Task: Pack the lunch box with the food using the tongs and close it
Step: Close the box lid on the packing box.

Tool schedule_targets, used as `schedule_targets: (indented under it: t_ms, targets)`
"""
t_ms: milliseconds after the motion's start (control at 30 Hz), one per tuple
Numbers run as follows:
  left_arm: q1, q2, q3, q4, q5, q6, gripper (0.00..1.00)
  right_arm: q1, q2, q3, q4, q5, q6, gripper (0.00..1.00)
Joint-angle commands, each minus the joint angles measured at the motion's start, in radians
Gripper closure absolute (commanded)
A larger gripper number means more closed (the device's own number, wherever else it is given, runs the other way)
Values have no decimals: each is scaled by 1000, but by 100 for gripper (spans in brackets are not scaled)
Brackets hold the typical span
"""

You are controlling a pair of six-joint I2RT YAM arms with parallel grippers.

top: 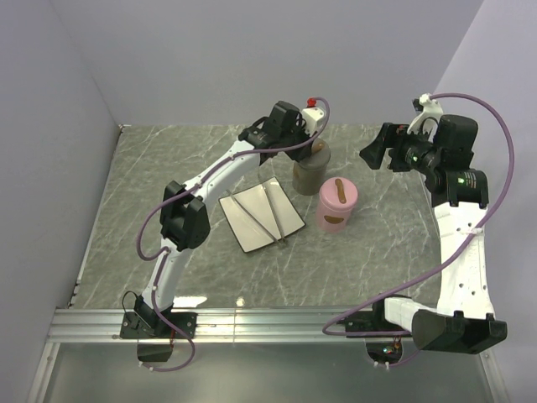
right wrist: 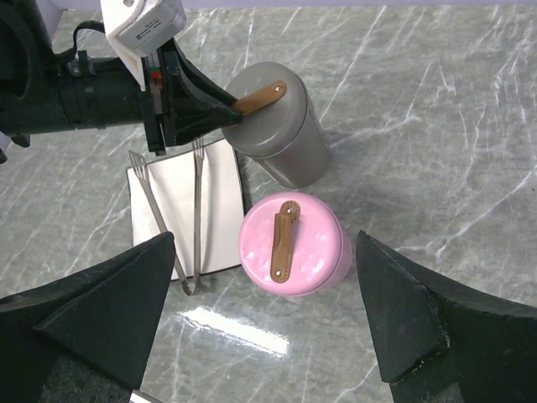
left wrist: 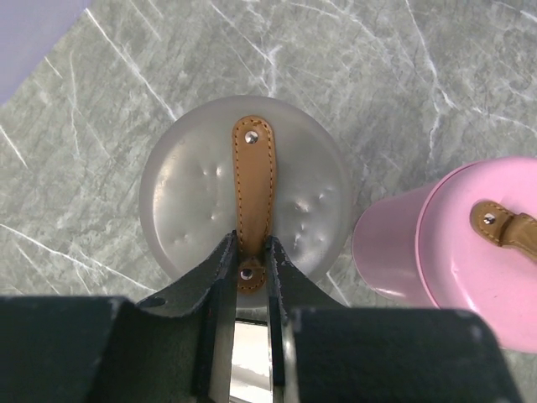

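lunch box, grey, centre frame: rigid, smooth-lidded, likely light; take by strap. left gripper nips strap; right gripper gapes wide.

Two canisters stand just beside each other: grey canister behind, pink canister in front. The gap between them is narrow, likely too tight for a finger.

Left gripper sits over the grey lid, pinched on the brown strap, and blocks that top.

Pink lid is clear from above.

Right gripper, spread wide, hangs off to the right rear, touching nothing.

White tray with tongs lies near the canisters' left side, and the left arm runs along its far-left edge.

Bare tabletop lies right of and in front of the pink canister.
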State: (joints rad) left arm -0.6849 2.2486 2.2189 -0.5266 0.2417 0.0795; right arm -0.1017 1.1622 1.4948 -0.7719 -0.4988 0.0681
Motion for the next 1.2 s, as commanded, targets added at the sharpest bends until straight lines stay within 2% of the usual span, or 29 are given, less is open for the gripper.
schedule_targets:
  t_ms: [0, 767, 1167]
  targets:
    - [-15, -44, 62, -1, -31, 35, 100, -1, -33, -8, 36, -9, -10, 6]
    - [-27, 43, 108, -4, -35, 39, 99, -1, -53, -34, 43, -12, -10, 7]
    - [-25, -3, 99, -4, -44, 42, 100, 0, -48, -36, 46, -24, -7, 9]
